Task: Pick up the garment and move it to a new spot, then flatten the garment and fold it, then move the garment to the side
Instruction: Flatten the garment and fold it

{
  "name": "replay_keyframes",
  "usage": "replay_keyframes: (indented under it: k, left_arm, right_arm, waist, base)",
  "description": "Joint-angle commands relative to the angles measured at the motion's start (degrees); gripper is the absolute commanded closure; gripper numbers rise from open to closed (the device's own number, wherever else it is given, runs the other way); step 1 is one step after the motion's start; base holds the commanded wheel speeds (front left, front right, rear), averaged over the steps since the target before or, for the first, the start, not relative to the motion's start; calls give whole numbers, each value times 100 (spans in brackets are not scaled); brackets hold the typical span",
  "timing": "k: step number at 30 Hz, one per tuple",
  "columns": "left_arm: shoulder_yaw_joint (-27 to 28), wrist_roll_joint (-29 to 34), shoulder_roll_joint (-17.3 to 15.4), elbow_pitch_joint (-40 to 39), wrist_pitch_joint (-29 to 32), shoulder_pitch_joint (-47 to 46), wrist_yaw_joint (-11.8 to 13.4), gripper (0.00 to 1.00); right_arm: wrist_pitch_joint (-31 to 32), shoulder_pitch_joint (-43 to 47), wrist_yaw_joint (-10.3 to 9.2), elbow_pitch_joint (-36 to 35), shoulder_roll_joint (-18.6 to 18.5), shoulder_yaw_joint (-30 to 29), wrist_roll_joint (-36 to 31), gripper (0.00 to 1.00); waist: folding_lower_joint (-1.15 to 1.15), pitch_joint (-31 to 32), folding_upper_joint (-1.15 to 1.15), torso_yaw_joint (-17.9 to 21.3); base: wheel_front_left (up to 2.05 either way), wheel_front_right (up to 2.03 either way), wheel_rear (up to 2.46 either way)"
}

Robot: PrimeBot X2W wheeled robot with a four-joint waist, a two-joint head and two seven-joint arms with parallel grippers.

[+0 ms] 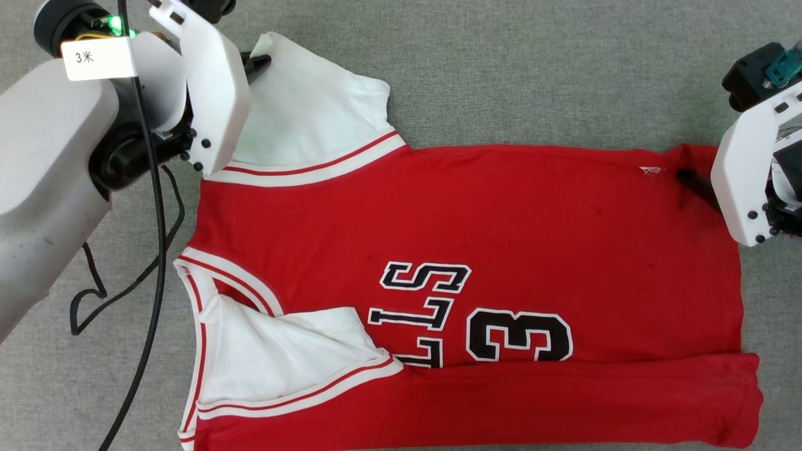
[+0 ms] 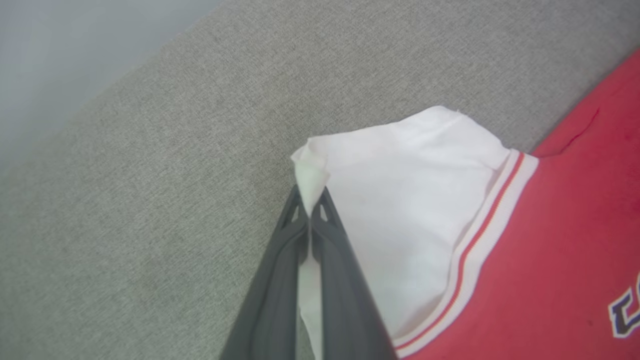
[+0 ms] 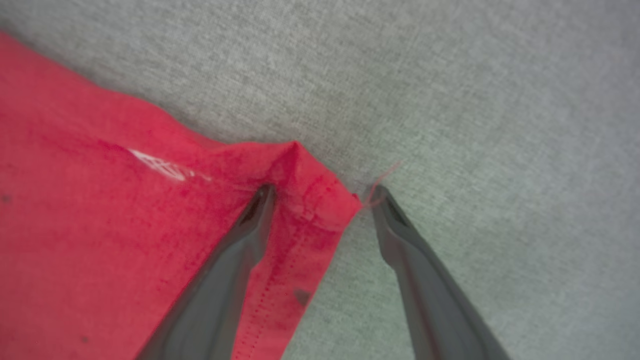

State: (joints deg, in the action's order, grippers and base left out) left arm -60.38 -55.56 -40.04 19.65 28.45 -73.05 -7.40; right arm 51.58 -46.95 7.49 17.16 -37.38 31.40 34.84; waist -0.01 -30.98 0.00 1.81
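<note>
Grey woven surface (image 1: 532, 75); the garment (image 1: 501, 219) lies spread on it, near side folded over; a black cable (image 1: 94, 294) loops at its left.

Head view looks down on the garment (image 1: 501, 219); wrist views close on its far corners.

Pale grey left forearm (image 1: 44, 156), black cable (image 1: 160, 250). White wrist plates (image 1: 213, 94) carry black screws (image 1: 198, 166). The right claw (image 3: 322, 190) has dark grey fingers (image 3: 225, 280).

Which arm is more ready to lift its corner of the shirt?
Left, probably: the left gripper is shut on the garment at its white sleeve; the right gripper stands open astride the red hem corner.
</note>
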Motion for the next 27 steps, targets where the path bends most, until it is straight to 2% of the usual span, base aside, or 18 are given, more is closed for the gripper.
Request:
replay_keyframes:
  k: [1, 3, 4, 5, 16, 27]
  left_arm:
    - [-10, -2, -11, 1, -45, -64, -4, 100]
    - [-43, -27, -14, 27, -68, -52, -4, 100]
    - [-64, -38, -15, 46, -97, -30, -4, 100]
    - [-74, -51, -18, 64, -124, 2, -4, 100]
    - [-184, -282, -108, 134, -500, 474, -4, 100]
    - [-224, -542, -451, -226, -842, 1248, 118, 100]
  right_arm:
    - [47, 398, -1, 333, 164, 389, 84, 0]
    - [-14, 427, 8, 422, 164, 542, 164, 0]
    - [-103, 420, 7, 452, 161, 581, 167, 64]
    - [-235, 400, 7, 462, 169, 603, 195, 100]
    - [-1586, 283, -3, 540, 32, 392, 528, 100]
    - [-2362, 1045, -3, 120, -241, 336, 874, 100]
  waist:
    - [1, -5, 0, -1]
    - [1, 21, 0, 4]
    - [1, 54, 0, 10]
    - [1, 98, 0, 17]
    - [1, 792, 0, 52]
    - [1, 1602, 0, 46]
  base:
    - [0, 0, 0]
    - [0, 0, 0]
    - [0, 0, 0]
    - [0, 0, 0]
    - [0, 0, 0]
    - [0, 0, 0]
